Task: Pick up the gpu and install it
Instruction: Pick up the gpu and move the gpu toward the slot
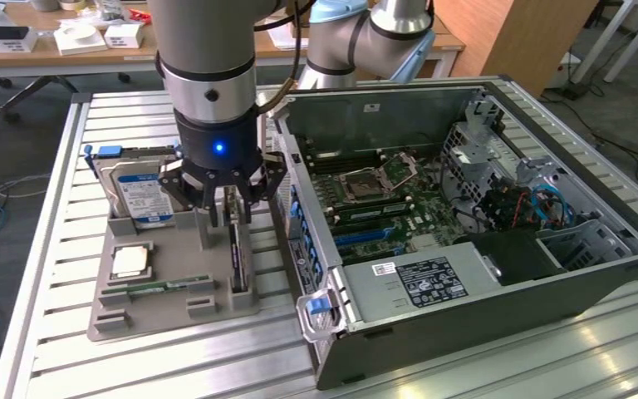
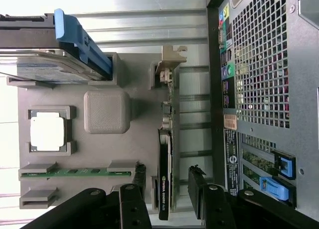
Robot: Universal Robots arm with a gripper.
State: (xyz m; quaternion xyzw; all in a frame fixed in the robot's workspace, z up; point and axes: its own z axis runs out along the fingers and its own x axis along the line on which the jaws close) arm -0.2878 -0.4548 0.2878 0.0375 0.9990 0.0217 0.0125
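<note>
Black and spread wide, the end effector (image 1: 228, 219) hangs released and empty over the grey moulded parts tray (image 1: 175, 314). From the wrist view I see one finger (image 2: 138, 185) on either side of the thin green graphics card with its black fan shroud (image 2: 164, 154). The card stands on edge in its tray slot, on the side nearest the open grey metal computer case (image 1: 463, 274). It is not yet touched, as far as I can tell.

I judge the step in hand to be lining up the grasp. To do it well I would keep the card centred between the fingers, with the pads square to its flat faces. The descent should run straight along the slot, so neither finger knocks the slot's walls.

Further out in the tray sits the boxy silver hard drive with its blue label (image 1: 142, 198). All of it rests on the slatted aluminium counter (image 1: 47, 332).
</note>
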